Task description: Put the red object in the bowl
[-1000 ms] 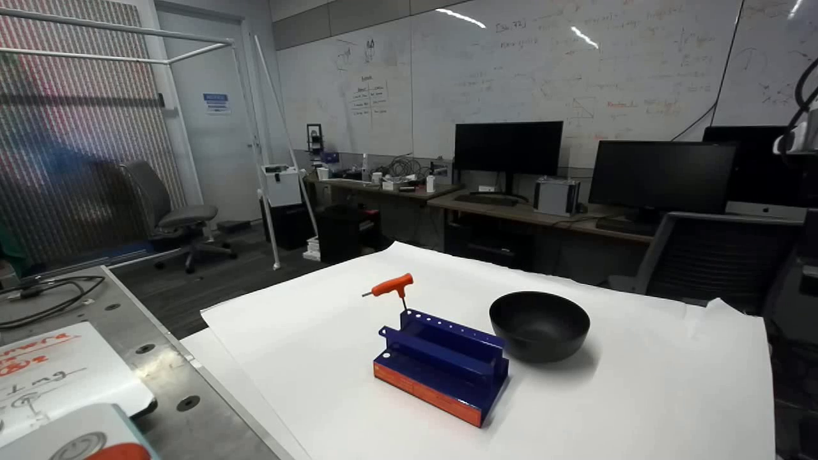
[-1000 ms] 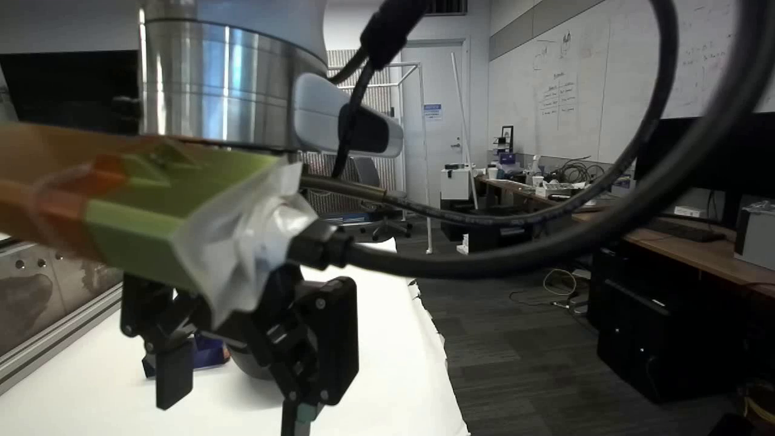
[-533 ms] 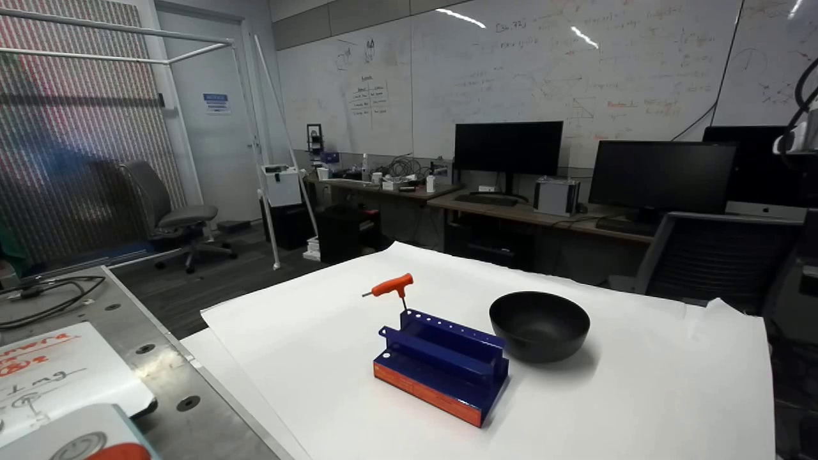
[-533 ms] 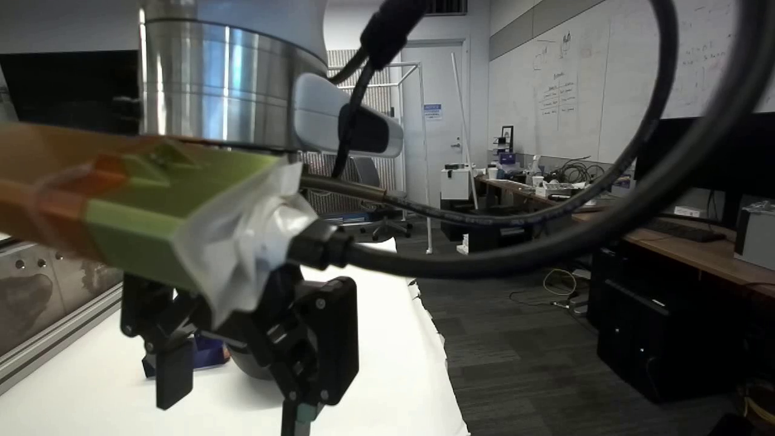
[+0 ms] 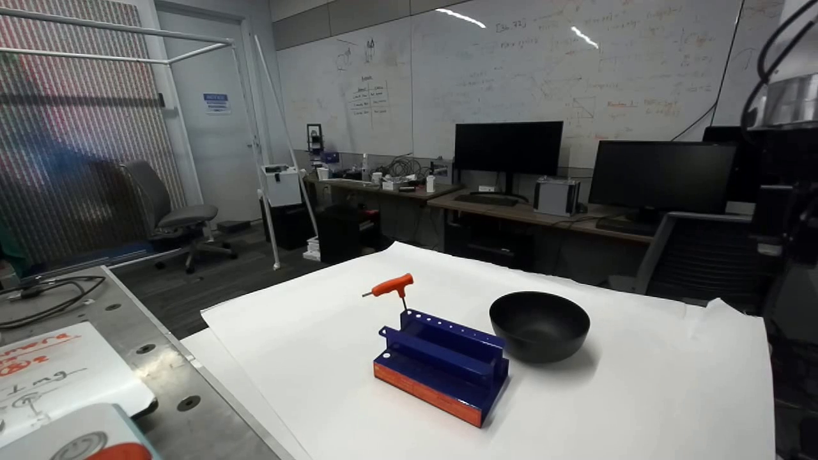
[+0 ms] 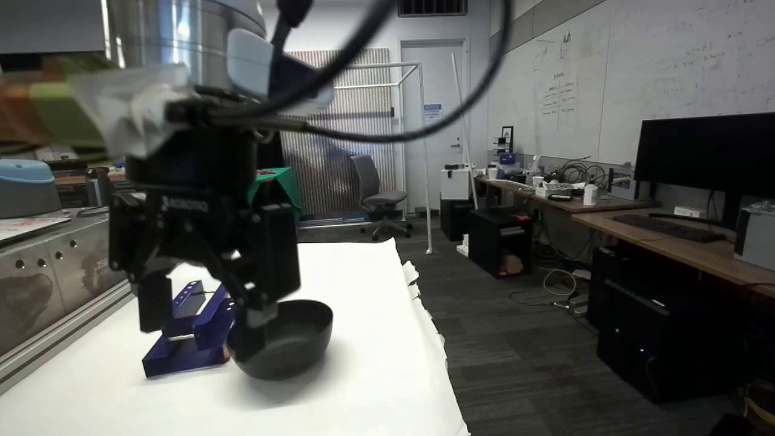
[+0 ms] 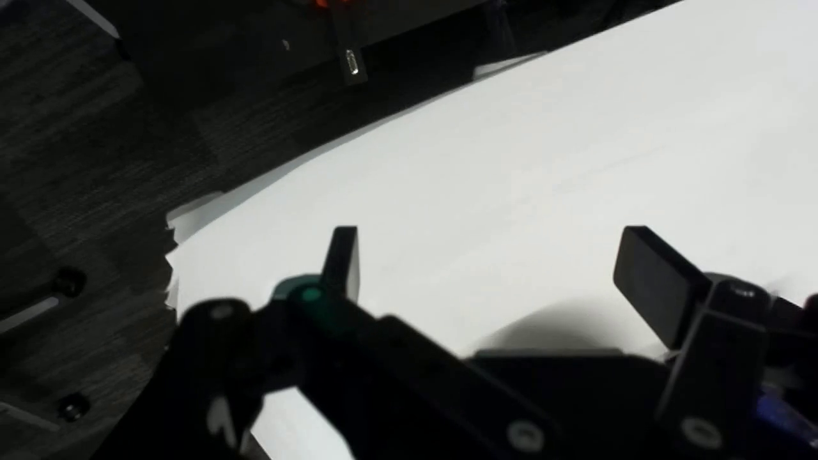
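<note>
The red object [image 5: 394, 285] is a red-orange T-handled key. It stands with its thin shaft in the far corner of the blue rack [image 5: 441, 358] in an exterior view, its handle above the rack. It is hidden in the other views. The matte black bowl [image 5: 540, 326] sits beside the rack and also shows in an exterior view [image 6: 296, 339], partly behind a finger. My gripper [image 6: 203, 327] is open and empty, nearer that camera than the rack and bowl. In the wrist view the fingers [image 7: 495, 268] are wide apart over the white sheet.
The rack also shows behind the gripper in an exterior view [image 6: 181, 351]. White paper [image 5: 671, 383] covers the table. A metal table edge [image 5: 185, 377] runs along one side. A black cable [image 6: 424, 130] loops from the wrist. Desks with monitors [image 5: 509, 147] stand behind.
The arm has moved forward, away from the near camera, so the bowl and rack show more. It now appears at the right edge of an exterior view. The red object, rack and bowl are unmoved.
</note>
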You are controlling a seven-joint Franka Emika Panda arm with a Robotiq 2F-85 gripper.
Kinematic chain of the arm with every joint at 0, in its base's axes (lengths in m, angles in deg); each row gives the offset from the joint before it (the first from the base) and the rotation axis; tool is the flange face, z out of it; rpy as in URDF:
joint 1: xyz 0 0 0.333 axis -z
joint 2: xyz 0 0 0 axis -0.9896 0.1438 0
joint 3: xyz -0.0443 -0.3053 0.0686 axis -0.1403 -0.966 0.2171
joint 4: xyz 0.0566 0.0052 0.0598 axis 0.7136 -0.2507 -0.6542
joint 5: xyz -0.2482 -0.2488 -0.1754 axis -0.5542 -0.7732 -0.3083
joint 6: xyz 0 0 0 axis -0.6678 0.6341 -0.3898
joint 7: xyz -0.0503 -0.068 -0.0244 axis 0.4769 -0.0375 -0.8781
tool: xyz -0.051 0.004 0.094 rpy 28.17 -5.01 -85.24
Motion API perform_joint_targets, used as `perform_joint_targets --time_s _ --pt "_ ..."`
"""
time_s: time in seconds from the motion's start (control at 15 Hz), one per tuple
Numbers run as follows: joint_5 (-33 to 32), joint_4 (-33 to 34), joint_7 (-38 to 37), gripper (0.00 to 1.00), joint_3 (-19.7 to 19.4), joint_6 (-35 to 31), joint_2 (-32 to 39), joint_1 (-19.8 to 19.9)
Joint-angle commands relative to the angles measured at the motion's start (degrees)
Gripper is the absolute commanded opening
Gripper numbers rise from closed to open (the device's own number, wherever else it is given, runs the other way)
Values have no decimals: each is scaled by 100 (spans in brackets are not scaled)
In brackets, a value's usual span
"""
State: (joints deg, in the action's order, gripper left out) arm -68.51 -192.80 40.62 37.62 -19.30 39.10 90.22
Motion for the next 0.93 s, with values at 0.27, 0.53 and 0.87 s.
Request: perform_joint_targets --time_s 0.27,0.53,0.87 --pt "100 2613 -2025 100 1283 958 2165 -478" --pt "-103 3859 -2136 100 1490 1266 3375 -819" --pt "-763 5381 -2277 100 1504 1054 4815 -1382"
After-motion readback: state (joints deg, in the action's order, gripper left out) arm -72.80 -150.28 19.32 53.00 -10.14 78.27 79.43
